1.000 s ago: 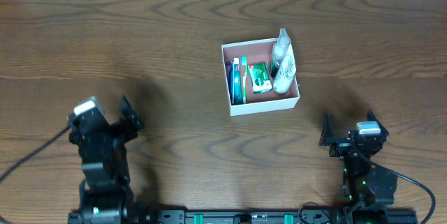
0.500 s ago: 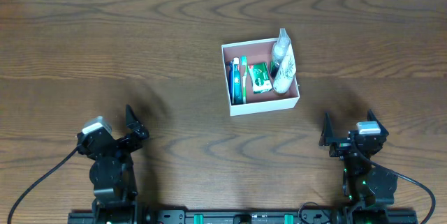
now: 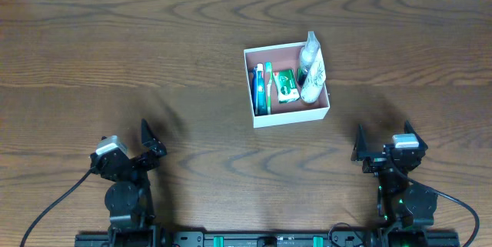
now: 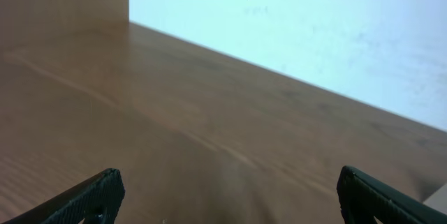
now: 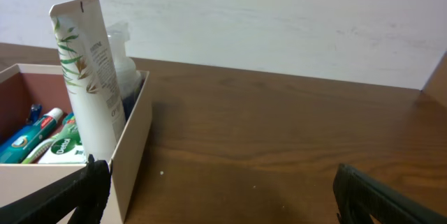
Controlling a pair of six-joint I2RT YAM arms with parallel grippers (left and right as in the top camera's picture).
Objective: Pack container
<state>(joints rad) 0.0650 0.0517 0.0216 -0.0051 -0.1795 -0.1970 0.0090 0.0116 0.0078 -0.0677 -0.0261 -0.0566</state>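
Note:
The container, a square white box with a pink inside, sits right of the table's middle. In it lie a blue and green toothbrush pack, a green packet and a white tube and a bottle leaning on its right wall. The right wrist view shows its white wall, a standing white tube and toothpaste. My left gripper is open and empty near the front left edge. My right gripper is open and empty at the front right, a short way from the box.
The dark wooden table runs to a pale wall at the back. The left wrist view shows bare wood, the pale wall beyond and a corner of the white box.
My left arm has drawn back toward the front edge and come down a little. The right arm and the box have not moved.

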